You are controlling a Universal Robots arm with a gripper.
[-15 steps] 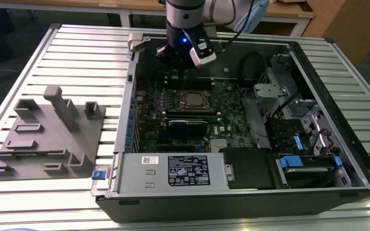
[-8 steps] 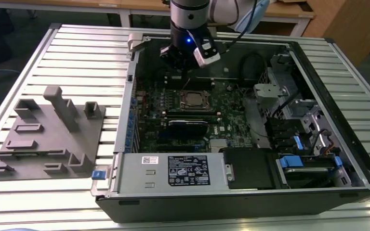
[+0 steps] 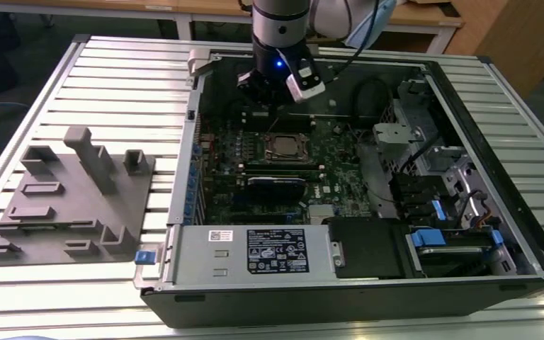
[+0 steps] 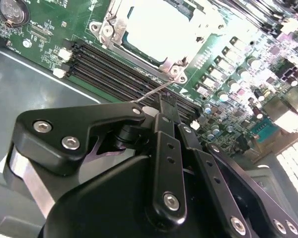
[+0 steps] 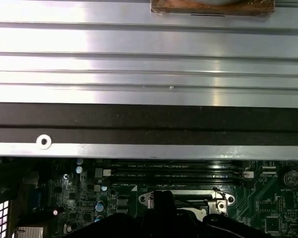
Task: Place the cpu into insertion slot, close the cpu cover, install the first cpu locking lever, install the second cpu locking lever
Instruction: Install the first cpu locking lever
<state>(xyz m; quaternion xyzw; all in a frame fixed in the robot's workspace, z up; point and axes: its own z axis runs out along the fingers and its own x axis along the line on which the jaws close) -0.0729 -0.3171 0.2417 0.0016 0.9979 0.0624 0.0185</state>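
We see the gripper point(image 4: 165, 102), fingers together, just beside a thin lever point(image 4: 151, 92) at the insertion slot's point(image 3: 286, 147) corner. The cpu point(image 4: 161, 25) lies inside under the cpu cover point(image 4: 118, 36), with memory slots point(image 4: 109, 69) alongside.

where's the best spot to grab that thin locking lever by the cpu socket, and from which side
Grip the locking lever near its free end, the wire reaching over the memory slots, away from the cpu cover. Probably come from above with the jaws across it: the rod is thin and that end has room around it.
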